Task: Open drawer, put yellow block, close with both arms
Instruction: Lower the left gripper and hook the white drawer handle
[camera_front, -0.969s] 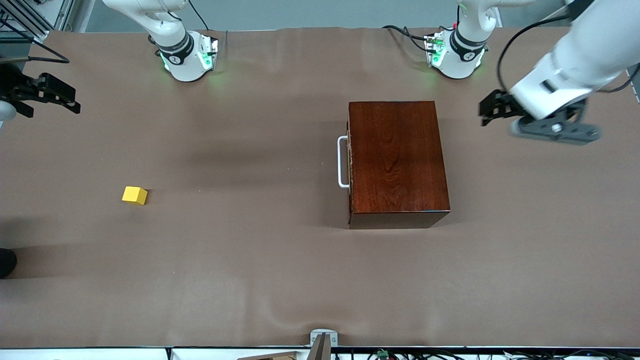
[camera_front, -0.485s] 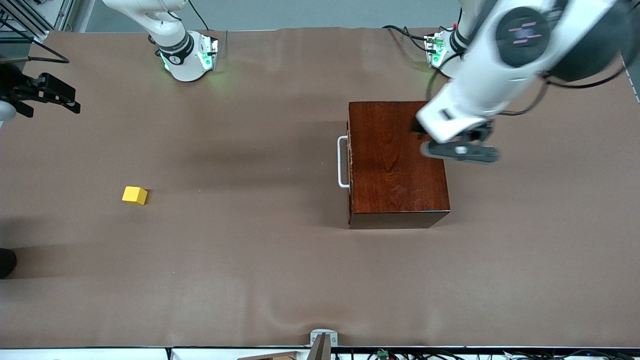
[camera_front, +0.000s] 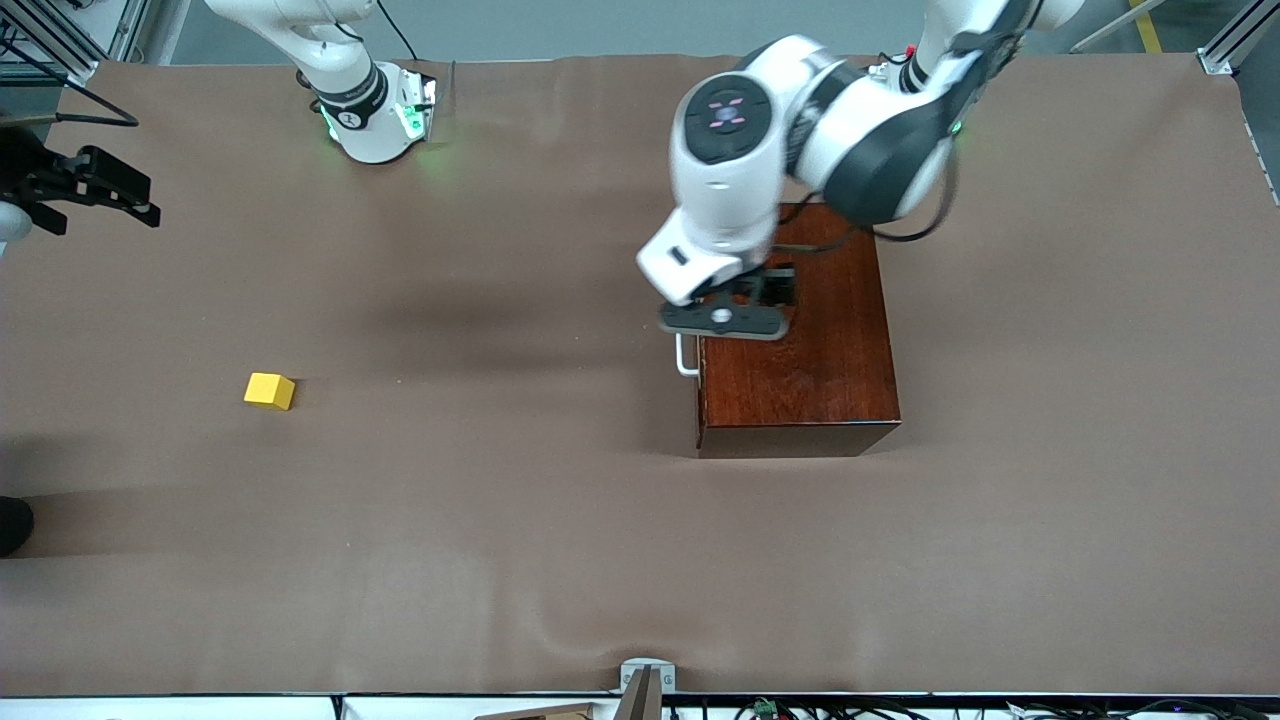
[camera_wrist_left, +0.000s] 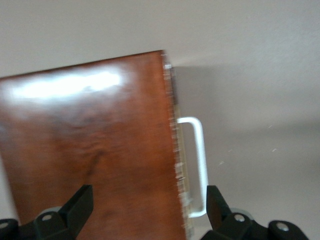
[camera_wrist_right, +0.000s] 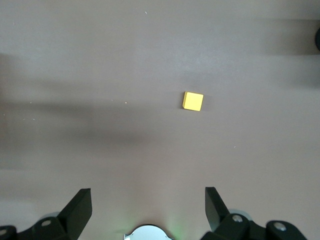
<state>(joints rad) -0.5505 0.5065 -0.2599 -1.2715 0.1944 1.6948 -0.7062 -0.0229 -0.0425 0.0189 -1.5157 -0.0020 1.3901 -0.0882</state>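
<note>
The drawer (camera_front: 699, 345), a dark reddish-brown front with a white U-shaped bar handle (camera_front: 683, 358), sits pushed fully into its glossy dark mahogany-coloured wooden box (camera_front: 812, 372), which stands on the brown cloth-covered table (camera_front: 560, 520) toward the left arm's end. The handle faces the right arm's end of the table, and only its end nearer the front camera shows in the front view, since the left arm covers the rest. In the left wrist view the whole handle (camera_wrist_left: 196, 165) shows beside the box's shiny top (camera_wrist_left: 90, 150).

The left gripper (camera_wrist_left: 148, 210) hangs over the handle edge of the box top, its two black fingers (camera_wrist_left: 79, 204) spread wide with nothing between them. They straddle the box edge and handle from above without touching either.

The small bright yellow cube (camera_front: 269, 390) lies on bare cloth well apart from the box, toward the right arm's end of the table and slightly nearer the front camera than the handle. Nothing lies between it and the drawer front.

The right gripper (camera_front: 95, 190) waits high over the table's edge at its own arm's end; in the right wrist view its fingers (camera_wrist_right: 79, 206) stand wide apart and empty, with the cube (camera_wrist_right: 193, 101) on the cloth below.

A second ago the left gripper hung over open table off the box's other long side; half a second ago it was above the box top; now it has crossed to the handle edge. The right gripper, cube and box have not moved.
</note>
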